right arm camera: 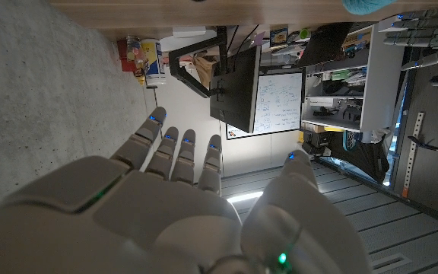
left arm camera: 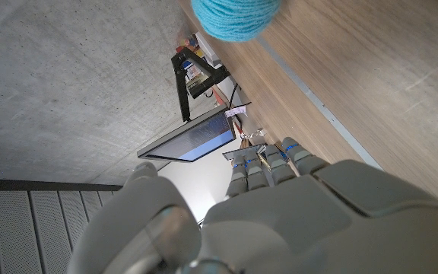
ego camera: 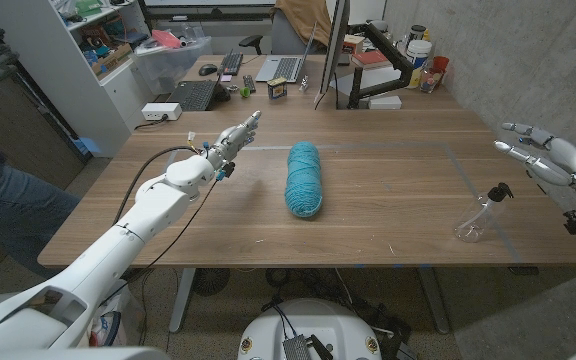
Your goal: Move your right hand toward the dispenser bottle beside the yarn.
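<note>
A clear dispenser bottle (ego camera: 477,217) with a black pump top stands upright on the table's right side, near the front edge. A skein of teal yarn (ego camera: 304,179) lies at the table's middle, well to the bottle's left; its end shows as yarn (left arm camera: 233,15) in the left wrist view. My right hand (ego camera: 545,157) hovers open to the right of the bottle and a little above it, fingers spread and apart from it, seen from behind as my right hand (right arm camera: 173,205). My left hand (ego camera: 232,138) reaches over the table left of the yarn, fingers straight, holding nothing.
At the table's far edge stand a monitor on an arm (ego camera: 334,50), a laptop (ego camera: 286,68), keyboards (ego camera: 193,95), a power strip (ego camera: 160,111) and cups (ego camera: 428,68). A person's leg (ego camera: 8,210) shows at the left. A concrete wall (ego camera: 528,60) runs close on the right.
</note>
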